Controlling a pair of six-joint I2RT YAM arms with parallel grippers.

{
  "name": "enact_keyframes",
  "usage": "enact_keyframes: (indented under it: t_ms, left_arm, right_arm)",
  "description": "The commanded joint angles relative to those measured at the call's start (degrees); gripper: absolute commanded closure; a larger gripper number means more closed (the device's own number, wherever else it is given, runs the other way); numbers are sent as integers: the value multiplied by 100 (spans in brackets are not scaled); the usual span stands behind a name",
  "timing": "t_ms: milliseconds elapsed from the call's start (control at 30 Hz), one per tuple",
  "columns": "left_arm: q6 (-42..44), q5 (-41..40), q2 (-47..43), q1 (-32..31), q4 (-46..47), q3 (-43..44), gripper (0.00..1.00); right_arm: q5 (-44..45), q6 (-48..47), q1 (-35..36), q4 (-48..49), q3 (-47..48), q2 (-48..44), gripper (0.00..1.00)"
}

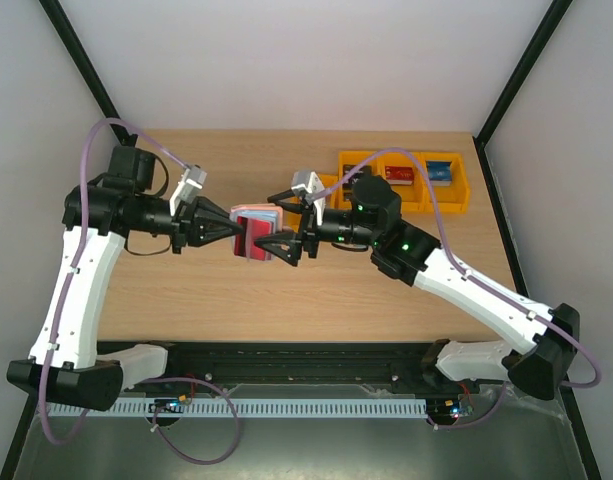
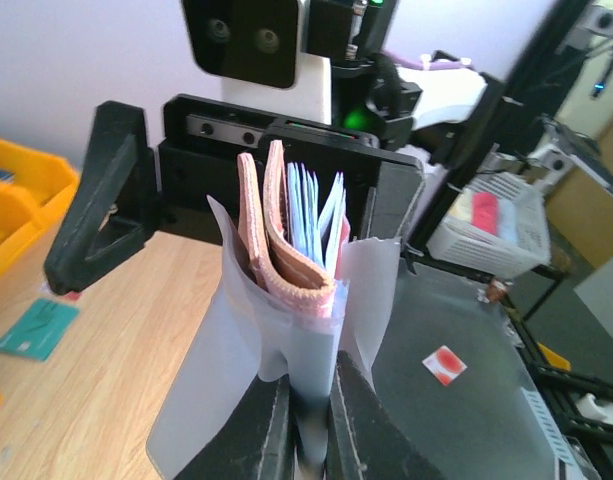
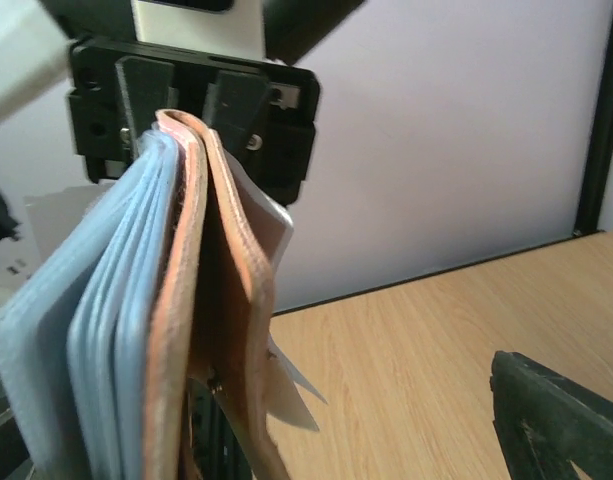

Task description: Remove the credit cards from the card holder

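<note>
Red plastic credit card (image 2: 308, 210) unpulled | pinkish-brown leather card holder (image 2: 276, 240) clamped in left gripper (image 2: 304, 400) | right gripper (image 1: 279, 224) agape, empty

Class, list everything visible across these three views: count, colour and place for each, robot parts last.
table: one, light wood, under everything.
card holder: one, pinkish-brown, held up above the table's middle.
credit cards: at least one, red, inside the card holder; exact count unclear.
teal card: one, teal-green, flat on the table.
bins: one row, orange-yellow, table's far right corner, red and blue items inside.
left gripper: one, black, shut on the card holder.
right gripper: one, black, open at the card holder's other end.
</note>
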Motion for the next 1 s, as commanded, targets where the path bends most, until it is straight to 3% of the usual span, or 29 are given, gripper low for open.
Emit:
enact_keyframes:
  t_ms: [0,100,133,267,300,333,433,500,567,667,767,900,967]
  left_arm:
    - [303,742,-97,-397,-101,3,98]
    - [311,787,-123,-455,-110,69,98]
    - [310,777,-127,-453,-109,106,98]
    - [323,806,-140,-456,-89,56,98]
    - [329,756,-136,-457,-84,27,98]
    - [328,707,-144,-457,-80,1,98]
    - [328,590,-157,-417,-42,-58,97]
    - [312,518,-166,-293,-23,-29,59]
    - [157,291,-165,-98,22,119,45]
    - [-452,-362,-173,162,294,400,34]
    - [-1479,-1071,-242,184,1002,305,34]
    - [-2259,-1327,-244,127,1638,192,61]
    - [-2529,-1287,-238,77,1844,175,69]
  right_arm:
    - [-500,19,-35,456,-289,-208,1]
    - [-941,152,-39,563,-314,-168,0]
    - [-1031,197,-37,585,-307,-168,5]
    - [-1368,305,-34,546,-178,-159,63]
    - [-1413,289,-35,520,-149,-171,87]
    - [-1384,280,-36,512,-153,-201,97]
    - [-1139,293,-41,571,-287,-357,98]
    - [-995,286,-36,545,-327,-416,98]
    - [-737,306,-41,473,-330,-439,98]
    - [29,454,-36,283,-284,-413,98]
    - [949,821,-36,211,-227,-273,98]
    - [1524,1348,-36,217,2,5,98]
    - [1380,1407,-41,283,115,137,98]
